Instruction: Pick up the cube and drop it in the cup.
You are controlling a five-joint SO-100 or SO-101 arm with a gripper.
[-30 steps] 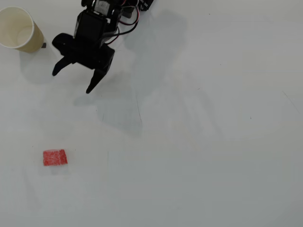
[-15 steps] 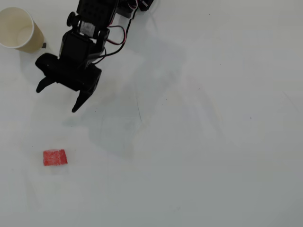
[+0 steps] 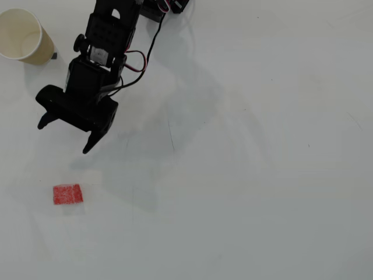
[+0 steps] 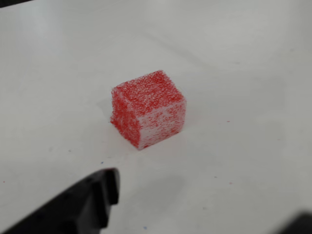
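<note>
I'm seeing the gripper (image 3: 63,136) moving down-left since the earlier frame, jaws spread, gripping nothing. The cube (image 3: 68,194) is lying just ahead of its fingertips, apart; the cup (image 3: 23,36) is sitting well behind.

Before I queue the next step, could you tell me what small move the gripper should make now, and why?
Probably ease the open black gripper on toward the small red speckled cube and lower it. The overhead view shows bare white table between them, and the cube lies untouched, ahead of the fingers in the wrist view.

White table (image 3: 262,175) — cube (image 3: 68,194), cup (image 3: 23,36)
</note>
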